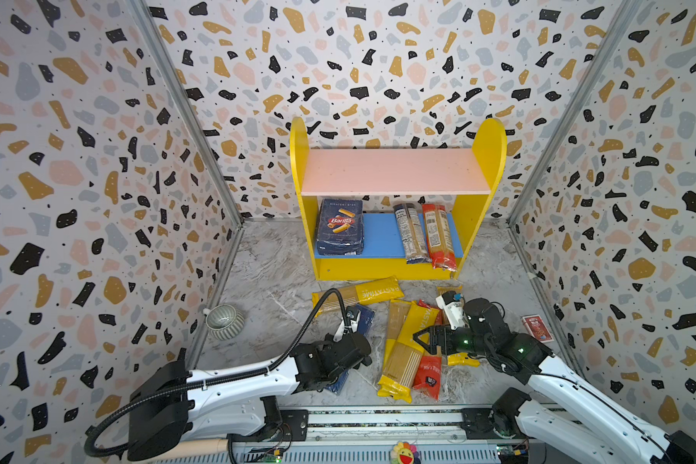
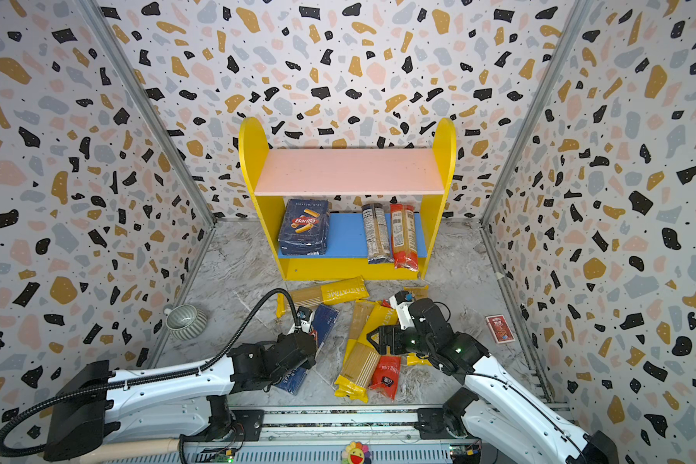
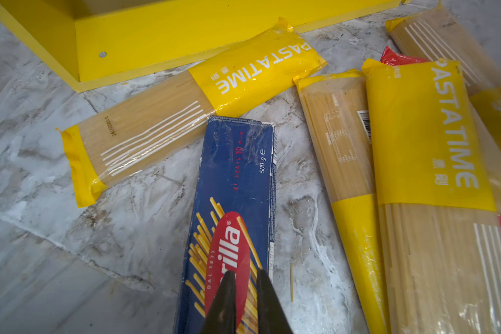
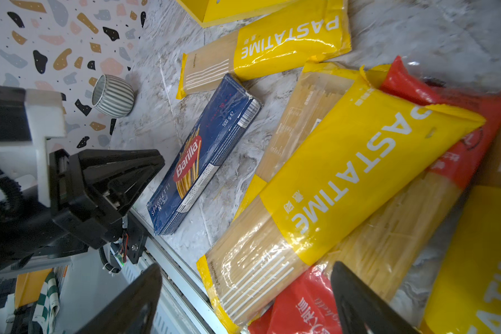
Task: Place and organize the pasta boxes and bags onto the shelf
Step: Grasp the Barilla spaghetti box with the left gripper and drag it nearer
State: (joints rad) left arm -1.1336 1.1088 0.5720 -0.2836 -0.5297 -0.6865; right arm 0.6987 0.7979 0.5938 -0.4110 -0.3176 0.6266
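Closest up, my left gripper [image 3: 245, 273] is pinched together just over the blue spaghetti box [image 3: 235, 173], which lies lower centre in both top views. My right gripper [image 4: 246, 267] gapes wide above the bags [image 1: 402, 361] heaped just right of it; shelf [image 1: 394, 170] stands mid-frame behind.

Rigatoni box [image 1: 339, 227] sits left of bags [image 1: 411, 237] on lower board [image 1: 380, 237].

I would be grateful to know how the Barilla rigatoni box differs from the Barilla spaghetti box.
The rigatoni box is wide; the spaghetti box is long and narrow. The rigatoni box lies on the shelf's blue lower board; the spaghetti box lies on the marble floor. Only the spaghetti box has the shut left gripper over it. Both are dark blue with red Barilla logos.
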